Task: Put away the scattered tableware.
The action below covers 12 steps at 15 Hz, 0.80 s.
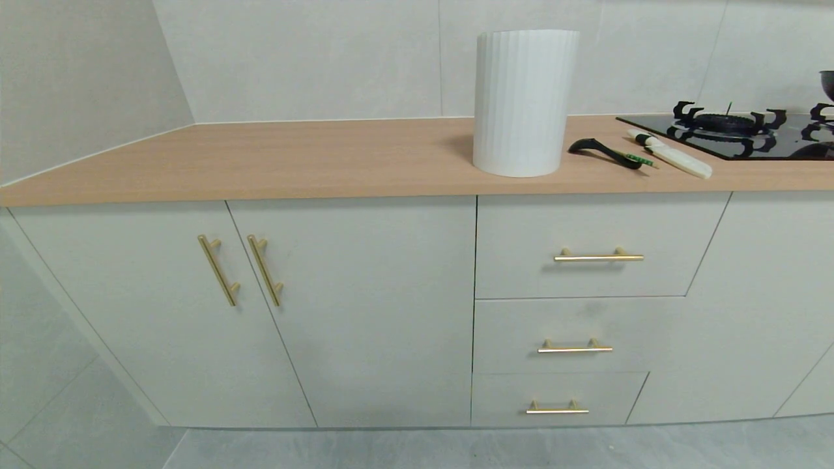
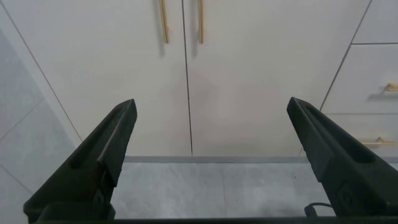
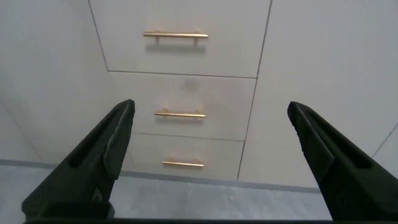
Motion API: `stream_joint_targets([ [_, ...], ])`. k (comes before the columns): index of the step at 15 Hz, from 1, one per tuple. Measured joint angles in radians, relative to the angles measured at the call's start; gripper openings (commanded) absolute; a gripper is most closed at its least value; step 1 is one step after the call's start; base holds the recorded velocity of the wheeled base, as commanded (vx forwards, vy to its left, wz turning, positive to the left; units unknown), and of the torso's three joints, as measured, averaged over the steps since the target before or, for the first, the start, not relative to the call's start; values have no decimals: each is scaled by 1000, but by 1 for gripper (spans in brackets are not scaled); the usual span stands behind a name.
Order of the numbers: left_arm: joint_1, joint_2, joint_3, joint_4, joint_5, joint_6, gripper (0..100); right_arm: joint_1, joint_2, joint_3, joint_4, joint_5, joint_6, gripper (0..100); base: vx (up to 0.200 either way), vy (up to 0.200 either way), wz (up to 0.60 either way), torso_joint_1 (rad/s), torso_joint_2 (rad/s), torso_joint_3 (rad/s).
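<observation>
Left tool (image 2: 211, 104), right tool (image 3: 211, 104) spread wide, empty, facing cabinet (image 1: 365, 293).

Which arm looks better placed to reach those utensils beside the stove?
Probably the right. The right end effector, open, faces the drawers directly below the utensils; the left end effector faces the cabinet doors, farther away.

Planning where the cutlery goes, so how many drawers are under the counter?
3, stacked below the white ribbed container: top drawer, middle drawer, bottom drawer, all shut. More may lie beyond the frame.
</observation>
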Motion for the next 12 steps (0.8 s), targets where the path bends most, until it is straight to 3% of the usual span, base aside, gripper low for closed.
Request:
stream_joint_targets([
  [7, 0, 0, 0, 0, 0, 0, 100, 69, 492, -113, -61, 75, -4, 100, 0, 0, 0, 0, 0, 0],
  [12, 0, 0, 0, 0, 0, 0, 100, 79, 910, -178, -319, 121, -14, 100, 0, 0, 0, 0, 0, 0],
])
